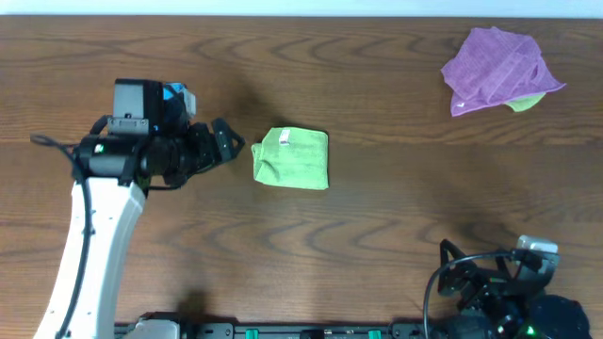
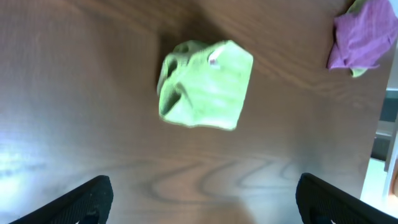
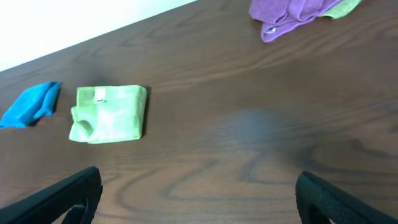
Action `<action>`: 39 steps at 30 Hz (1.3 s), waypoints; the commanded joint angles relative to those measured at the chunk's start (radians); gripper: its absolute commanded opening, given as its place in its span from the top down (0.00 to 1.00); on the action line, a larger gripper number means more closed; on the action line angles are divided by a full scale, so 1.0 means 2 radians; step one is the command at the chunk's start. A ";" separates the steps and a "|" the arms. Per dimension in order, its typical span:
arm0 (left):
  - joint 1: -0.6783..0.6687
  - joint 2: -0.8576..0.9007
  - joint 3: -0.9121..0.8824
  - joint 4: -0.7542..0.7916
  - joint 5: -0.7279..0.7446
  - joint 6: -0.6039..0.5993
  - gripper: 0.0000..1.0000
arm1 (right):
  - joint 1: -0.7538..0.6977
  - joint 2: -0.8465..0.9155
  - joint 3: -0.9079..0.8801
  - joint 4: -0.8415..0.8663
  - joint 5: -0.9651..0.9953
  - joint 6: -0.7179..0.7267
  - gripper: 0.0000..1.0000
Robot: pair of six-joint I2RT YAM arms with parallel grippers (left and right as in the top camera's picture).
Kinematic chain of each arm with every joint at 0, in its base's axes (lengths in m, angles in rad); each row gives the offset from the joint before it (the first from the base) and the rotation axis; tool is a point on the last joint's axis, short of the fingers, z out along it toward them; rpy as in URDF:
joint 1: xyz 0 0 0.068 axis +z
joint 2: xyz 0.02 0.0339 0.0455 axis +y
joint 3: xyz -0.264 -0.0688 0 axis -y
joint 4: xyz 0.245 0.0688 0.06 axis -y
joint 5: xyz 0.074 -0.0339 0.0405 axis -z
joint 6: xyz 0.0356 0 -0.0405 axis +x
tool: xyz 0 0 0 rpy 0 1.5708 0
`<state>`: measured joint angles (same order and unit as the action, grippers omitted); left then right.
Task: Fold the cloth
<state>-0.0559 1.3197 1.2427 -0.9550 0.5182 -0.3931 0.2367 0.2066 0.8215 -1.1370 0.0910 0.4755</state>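
Plainly, the lime-green cloth [image 1: 290, 160] lies folded into a rough square near the middle of the wooden desk [image 1: 377, 217], flat on the surface and touched by nothing. The left jaws stand just to the left of the cloth and point at it, with a narrow strip of bare desk between. They are spread wide and hold nothing. In the left wrist view the cloth sits ahead of these jaws, centred between the 2 dark fingers [image 2: 81, 202] at the lower corners and clear of both. Its left edge is bunched into soft folds, and the other edges run fairly straight.

The right jaws are well apart from the cloth, off to its right and nearer the robot's side of the desk. They too gape wide and are empty. Their 2 fingers [image 3: 68, 196] fill the bottom corners of the right wrist view, with the cloth far ahead and to the left of them.

1 small white tag [image 1: 285, 138] sits on top of the cloth at its far edge. Any print on it is too small to read.

A crumpled purple cloth [image 1: 499, 66] lies far to the right of the cloth and farther back, with a sliver of yellow-green fabric [image 1: 528, 101] peeking from under it. A bright blue cloth [image 3: 31, 104] lies to the left of the cloth, apart from it.
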 commanded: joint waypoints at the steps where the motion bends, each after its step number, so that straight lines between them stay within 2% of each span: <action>1: 0.000 -0.014 0.008 -0.021 0.004 -0.013 0.05 | -0.004 -0.003 -0.003 0.002 0.020 0.020 0.01; 7: -0.014 -0.040 -0.013 -0.029 0.001 -0.057 0.05 | -0.004 -0.003 -0.003 0.002 0.020 0.020 0.01; 11: -0.033 -0.079 -0.041 -0.024 -0.026 -0.093 0.05 | -0.004 -0.003 -0.003 -0.006 0.020 0.020 0.01; 18: -0.066 -0.179 -0.141 0.042 -0.057 -0.163 0.05 | -0.004 -0.003 -0.003 -0.027 0.020 0.020 0.01; 21: -0.080 -0.210 -0.212 0.101 -0.055 -0.201 0.05 | -0.004 -0.003 -0.003 -0.036 0.020 0.020 0.01; 29: -0.131 -0.195 -0.380 0.386 -0.064 -0.292 0.05 | -0.004 -0.003 -0.003 -0.046 0.020 0.020 0.01; 31: -0.135 -0.175 -0.400 0.431 -0.072 -0.312 0.05 | -0.004 -0.003 -0.003 -0.046 0.020 0.020 0.01; 39: -0.136 -0.057 -0.411 0.539 -0.076 -0.315 0.05 | -0.004 -0.003 -0.003 -0.046 0.020 0.020 0.01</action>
<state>-0.3241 1.1393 0.4213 0.0753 0.3813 -1.0016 0.2367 0.2066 0.8173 -1.2278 0.1219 0.4980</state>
